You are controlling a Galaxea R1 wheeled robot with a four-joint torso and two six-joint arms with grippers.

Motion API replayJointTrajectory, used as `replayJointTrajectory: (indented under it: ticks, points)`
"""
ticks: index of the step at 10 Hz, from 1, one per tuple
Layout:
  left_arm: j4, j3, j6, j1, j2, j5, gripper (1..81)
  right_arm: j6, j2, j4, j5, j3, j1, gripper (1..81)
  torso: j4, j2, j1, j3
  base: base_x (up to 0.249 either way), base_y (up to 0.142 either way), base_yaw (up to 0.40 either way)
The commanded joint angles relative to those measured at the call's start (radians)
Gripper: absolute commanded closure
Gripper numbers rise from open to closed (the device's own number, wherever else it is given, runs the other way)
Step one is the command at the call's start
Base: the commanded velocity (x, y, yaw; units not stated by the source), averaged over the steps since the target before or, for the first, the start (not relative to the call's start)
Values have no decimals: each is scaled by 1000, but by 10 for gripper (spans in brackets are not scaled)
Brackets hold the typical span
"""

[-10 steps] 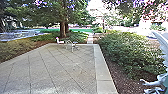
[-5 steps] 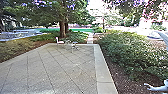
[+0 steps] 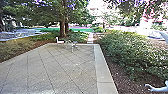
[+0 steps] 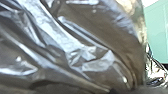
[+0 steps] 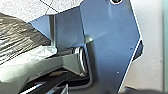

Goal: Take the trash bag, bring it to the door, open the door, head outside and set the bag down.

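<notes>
trash bag: shiny dark-brown crinkled plastic [image 4: 120,37], close against left wrist camera
right arm: pale curved piece [image 3: 160,89] low at head view's right edge, roughly level, tip toward grey paved patio [image 3: 62,67]
left tool, right tool: grip can't be told

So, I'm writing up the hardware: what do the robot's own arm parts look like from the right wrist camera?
There is a wide blue-grey plate with straight, angled edges and a round fitting, and a pale grey bar with a shiny, metallic-looking ring at its end. I can't make out any markings.
</notes>
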Motion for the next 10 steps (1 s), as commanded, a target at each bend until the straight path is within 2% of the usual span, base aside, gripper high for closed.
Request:
replayJointTrajectory:
  ticks: [1, 2, 4, 5, 6, 7, 8, 10]
  points:
    - [1, 4, 9, -52, -3, 58, 811, -1, 8, -6, -56, 7, 38, 10, 92, 0, 0, 0, 0, 0, 0]
    - [0, 4, 9, -54, -3, 58, 811, -1, 8, -6, -56, 7, 38, 10, 107, 0, 0, -30, 0, 0, 0]
    - [-2, 4, 9, -55, -1, 58, 811, -1, 8, -5, -56, 7, 40, 10, 171, 0, 0, -42, 0, 0, 0]
    - [-3, 4, 9, -57, -3, 57, 811, -1, 8, -2, -56, 6, 40, 10, 114, 0, 0, -20, 0, 0, 0]
    - [-5, 10, 9, -63, -7, 58, 811, -1, 7, -6, -56, 7, 40, 10, 140, 0, 0, -23, 0, 0, 0]
    - [-5, 22, 9, -69, -12, 58, 811, -3, 8, -8, -56, 9, 40, 10, 156, 0, 0, -95, 0, 0, 0]
    - [-7, 51, 9, -81, -29, 58, 811, -3, 7, -9, -56, 7, 38, 10, 161, 0, 0, -125, 0, 0, 0]
    - [-8, 170, -2, -120, -102, 60, 811, -3, 7, -8, -56, 4, 36, 10, 162, 0, 0, -171, 0, 0, 0]
